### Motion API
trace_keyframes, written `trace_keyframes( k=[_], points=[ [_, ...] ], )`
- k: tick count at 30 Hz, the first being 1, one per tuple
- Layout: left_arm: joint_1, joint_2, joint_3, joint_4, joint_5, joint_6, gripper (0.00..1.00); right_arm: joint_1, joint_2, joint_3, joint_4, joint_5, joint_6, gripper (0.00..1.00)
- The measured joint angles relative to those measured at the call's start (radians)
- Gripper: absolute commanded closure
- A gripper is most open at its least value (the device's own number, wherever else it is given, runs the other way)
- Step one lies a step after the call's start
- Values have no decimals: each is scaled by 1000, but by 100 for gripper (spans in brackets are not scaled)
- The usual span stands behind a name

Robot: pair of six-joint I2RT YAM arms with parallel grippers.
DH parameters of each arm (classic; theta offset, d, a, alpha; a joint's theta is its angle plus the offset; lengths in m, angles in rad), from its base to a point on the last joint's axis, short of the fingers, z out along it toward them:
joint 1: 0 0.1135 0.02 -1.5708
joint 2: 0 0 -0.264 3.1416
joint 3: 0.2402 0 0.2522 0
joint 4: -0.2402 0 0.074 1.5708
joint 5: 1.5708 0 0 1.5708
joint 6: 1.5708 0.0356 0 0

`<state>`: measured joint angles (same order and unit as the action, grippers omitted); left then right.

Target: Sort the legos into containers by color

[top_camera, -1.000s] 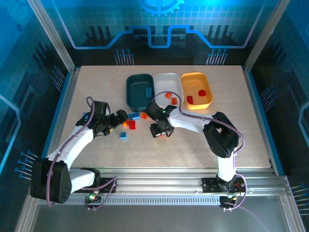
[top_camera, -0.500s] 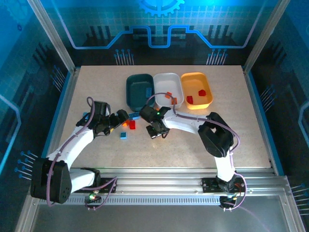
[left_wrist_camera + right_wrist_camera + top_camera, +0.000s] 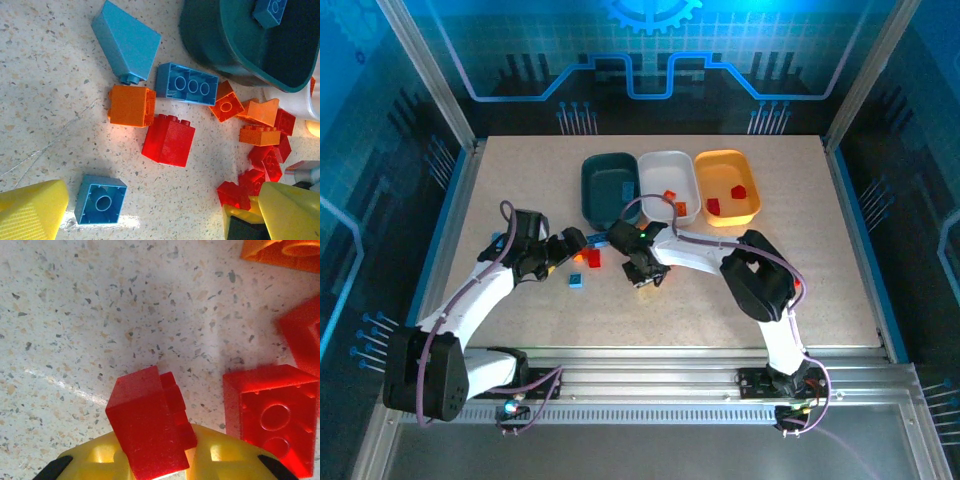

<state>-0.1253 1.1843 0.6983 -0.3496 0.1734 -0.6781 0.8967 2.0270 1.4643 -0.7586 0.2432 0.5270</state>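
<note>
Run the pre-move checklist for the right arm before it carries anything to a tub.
1. Right claw shut on the red brick: ok.
2. Brick square in the grip: not ok, it sits tilted.
3. Brick lifted off the table: cannot tell.
4. Neighbouring red brick apart from the held one: ok.
5. Yellow-orange tub already holds red pieces and has room: ok.
6. Left claw open and off the likely path to the tubs: ok.
</note>
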Motion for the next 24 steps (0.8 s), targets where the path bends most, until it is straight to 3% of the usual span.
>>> trace_keyframes(
  k=[7, 13, 18, 21, 24],
  points=[
    [-8, 0, 1, -7, -4, 8, 1, -53, -118, 21, -6, 28, -24, 76],
    [-131, 32, 64, -61, -54, 71, 1, -345, -152, 142, 18, 45, -57, 77],
    [-148, 68, 74, -85, -68, 103, 2, -595, -77, 232, 17, 40, -61, 75],
    [-159, 104, 74, -125, -90, 118, 2, -682, 1, 286, 6, 27, -60, 69],
    [-163, 126, 74, -159, -110, 134, 2, -724, 59, 325, -12, 4, -63, 56]
  ],
)
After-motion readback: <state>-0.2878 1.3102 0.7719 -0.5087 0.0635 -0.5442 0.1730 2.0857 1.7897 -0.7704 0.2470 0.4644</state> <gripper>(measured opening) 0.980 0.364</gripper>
